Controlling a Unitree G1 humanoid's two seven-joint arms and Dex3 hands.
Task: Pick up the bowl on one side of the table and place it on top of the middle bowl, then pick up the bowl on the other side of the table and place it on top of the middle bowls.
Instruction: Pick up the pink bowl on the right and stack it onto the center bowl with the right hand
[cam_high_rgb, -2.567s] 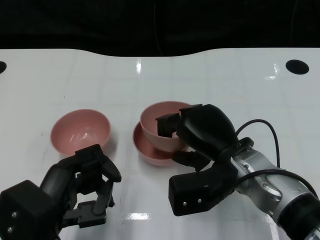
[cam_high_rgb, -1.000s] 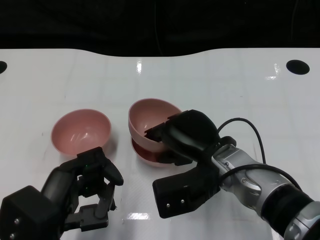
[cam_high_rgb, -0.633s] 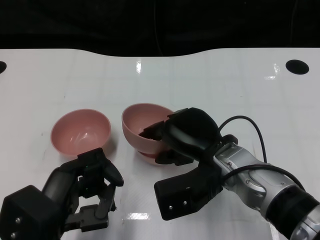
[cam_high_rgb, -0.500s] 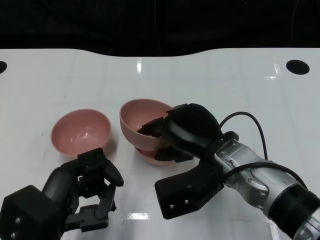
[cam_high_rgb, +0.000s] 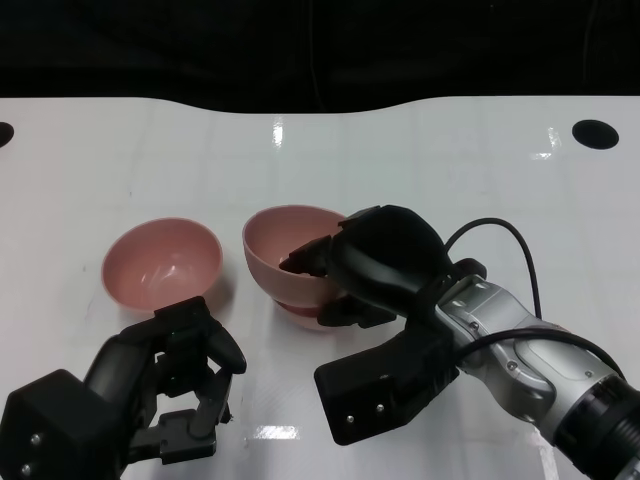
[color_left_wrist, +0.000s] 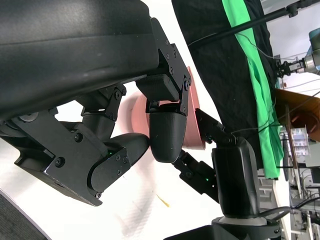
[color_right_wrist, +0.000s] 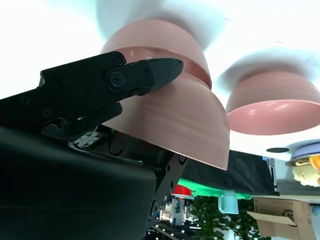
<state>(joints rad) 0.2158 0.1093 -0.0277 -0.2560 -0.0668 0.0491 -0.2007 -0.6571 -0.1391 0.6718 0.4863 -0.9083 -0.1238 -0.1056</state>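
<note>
We see the upper pink bowl (cam_high_rgb: 285, 250) sitting tilted in the middle bowl (cam_high_rgb: 300, 312) near the centre of the white bench (cam_high_rgb: 420, 180), its rim leaning toward the robot's left. Only the lower edge of the middle bowl shows beneath it in the head view; in the right wrist view the two bowls (color_right_wrist: 170, 115) are nested, one wall over the other. Our right hand (cam_high_rgb: 375, 265) has let go of the upper bowl but is still around its rim, with fingers (cam_high_rgb: 305, 255) hooked over the edge into the bowl and others by its outer wall. The silver right forearm (cam_high_rgb: 520, 365) runs off toward the lower right, a black cable looping above it.

The remaining side bowl (cam_high_rgb: 162, 262) stands upright on the bench, just beside the stacked pair. Nearer to us, our left hand (cam_high_rgb: 170, 375) hangs close to that bowl without touching it, its fingers curled inward and holding nothing.
</note>
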